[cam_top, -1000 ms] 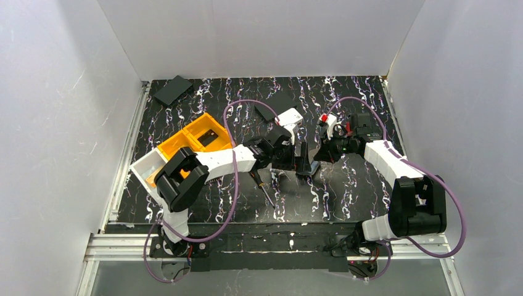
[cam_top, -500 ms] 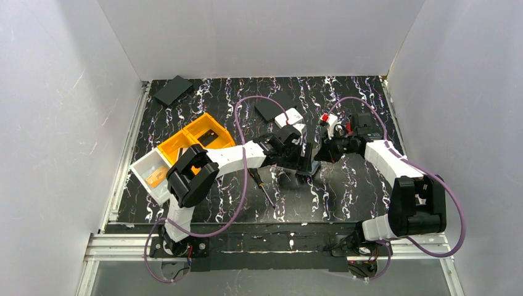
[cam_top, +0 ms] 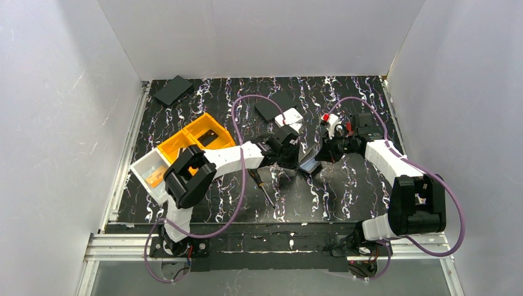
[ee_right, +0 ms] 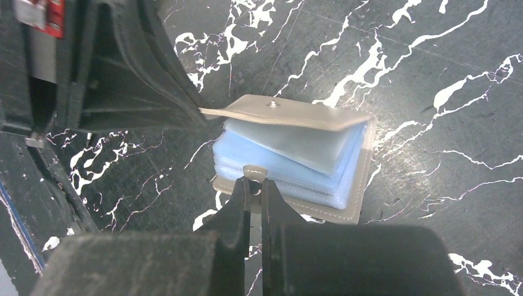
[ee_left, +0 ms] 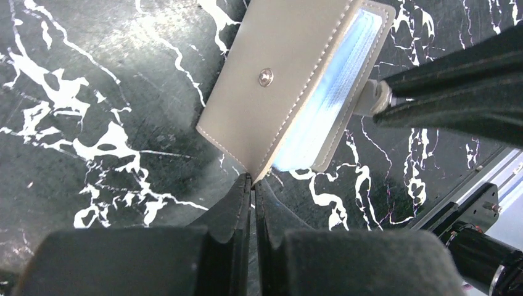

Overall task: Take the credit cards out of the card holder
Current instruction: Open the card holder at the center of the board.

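Note:
The taupe card holder [ee_right: 321, 117] is held half open above the black marbled table, between both grippers in the top view [cam_top: 308, 164]. My left gripper [ee_left: 253, 180] is shut on a corner of its upper cover [ee_left: 277, 74], the one with the snap stud. My right gripper [ee_right: 254, 180] is shut on the snap tab at the lower cover's edge. Between the covers shows a stack of pale blue plastic card sleeves with a greyish one [ee_right: 308, 143] on top. In the left wrist view only their glowing blue edge [ee_left: 336, 102] shows.
An orange bin [cam_top: 192, 137] and a white bin [cam_top: 147, 169] stand at the left. Flat black rectangles lie at the back left [cam_top: 172, 90] and back middle [cam_top: 270, 108]. A white box [cam_top: 288, 117] sits behind the grippers. A screwdriver [cam_top: 265, 192] lies near the front.
My left gripper has moved in toward the holder and shut on its cover. The holder, partly hidden before by my left gripper's open fingers, now shows its pale side. The right gripper stayed shut.

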Controlling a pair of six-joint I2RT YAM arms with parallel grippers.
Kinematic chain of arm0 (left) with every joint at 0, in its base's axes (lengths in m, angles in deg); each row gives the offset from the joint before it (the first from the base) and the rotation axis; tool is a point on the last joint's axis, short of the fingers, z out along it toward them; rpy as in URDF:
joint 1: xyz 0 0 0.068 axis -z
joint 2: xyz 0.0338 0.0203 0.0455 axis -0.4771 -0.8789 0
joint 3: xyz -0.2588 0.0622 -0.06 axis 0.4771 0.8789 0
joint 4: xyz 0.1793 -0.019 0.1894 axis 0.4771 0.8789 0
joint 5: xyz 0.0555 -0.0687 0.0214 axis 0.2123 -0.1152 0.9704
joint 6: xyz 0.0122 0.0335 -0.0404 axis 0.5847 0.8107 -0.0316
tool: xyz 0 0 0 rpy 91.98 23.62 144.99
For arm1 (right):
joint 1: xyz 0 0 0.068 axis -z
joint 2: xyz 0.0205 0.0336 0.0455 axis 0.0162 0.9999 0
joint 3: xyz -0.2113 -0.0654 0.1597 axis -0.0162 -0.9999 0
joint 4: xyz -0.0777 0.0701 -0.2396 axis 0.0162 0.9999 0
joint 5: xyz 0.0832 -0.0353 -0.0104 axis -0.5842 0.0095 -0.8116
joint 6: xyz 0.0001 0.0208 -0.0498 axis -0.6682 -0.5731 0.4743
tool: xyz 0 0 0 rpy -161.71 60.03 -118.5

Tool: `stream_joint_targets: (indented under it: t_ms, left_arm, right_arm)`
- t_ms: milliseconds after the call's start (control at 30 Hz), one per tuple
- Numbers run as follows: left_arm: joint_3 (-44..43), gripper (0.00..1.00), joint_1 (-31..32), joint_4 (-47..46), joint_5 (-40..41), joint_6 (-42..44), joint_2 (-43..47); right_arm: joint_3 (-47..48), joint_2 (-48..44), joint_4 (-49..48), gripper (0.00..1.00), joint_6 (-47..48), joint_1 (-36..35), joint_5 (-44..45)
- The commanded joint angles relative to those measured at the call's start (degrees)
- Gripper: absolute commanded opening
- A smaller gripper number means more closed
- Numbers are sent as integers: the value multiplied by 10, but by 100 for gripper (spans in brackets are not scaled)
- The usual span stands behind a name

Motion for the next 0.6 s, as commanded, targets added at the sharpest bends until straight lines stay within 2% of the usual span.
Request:
stream_joint_targets:
  t_ms: [0,400,533,567]
  left_arm:
    - [56,0,2,-33,22,-15,74]
    - [280,0,3,-149,32,-161,246]
    - [321,0,3,-150,47,-194,267]
    - [325,0,2,-148,50,-198,263]
  right_arm:
    - [-7,-2,-1,1,6,4,-8]
    - [-8,19,7,1,18,4,12]
    - [-7,36,0,2,4,3,56]
    - [-8,41,-1,5,2,3,62]
